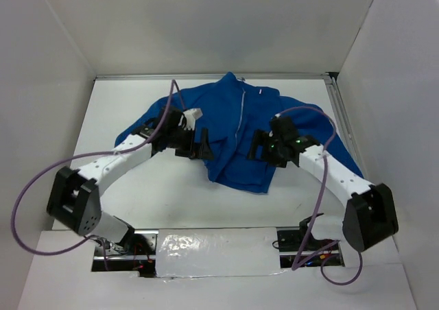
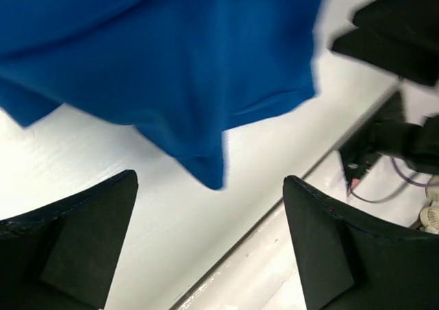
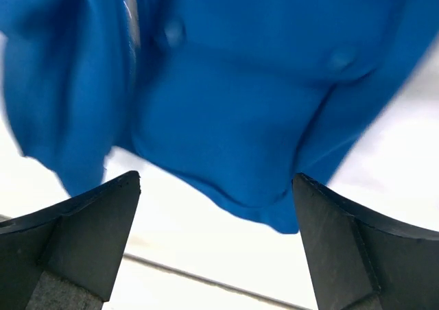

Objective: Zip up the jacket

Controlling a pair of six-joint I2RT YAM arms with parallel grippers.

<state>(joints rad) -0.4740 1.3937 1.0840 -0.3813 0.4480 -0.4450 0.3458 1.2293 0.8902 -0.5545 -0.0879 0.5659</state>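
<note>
The bright blue jacket (image 1: 236,121) lies crumpled on the white table (image 1: 137,186), collar toward the back, with its pale zipper (image 1: 241,118) running down the front. My left gripper (image 1: 204,145) hovers at the jacket's left side, open and holding nothing. In the left wrist view the jacket's hem corner (image 2: 209,166) hangs between the spread fingers (image 2: 89,234). My right gripper (image 1: 255,146) stands open at the jacket's lower right front. In the right wrist view the blue hem (image 3: 233,159) lies just beyond the gripper (image 3: 216,177), with the zipper (image 3: 130,15) at the upper left.
White walls enclose the table on three sides. A metal rail (image 1: 341,114) runs along the right edge. Purple cables (image 1: 27,186) loop from both arms. A foil-taped strip (image 1: 206,249) lies between the arm bases. The right arm's gripper (image 2: 394,29) shows in the left wrist view.
</note>
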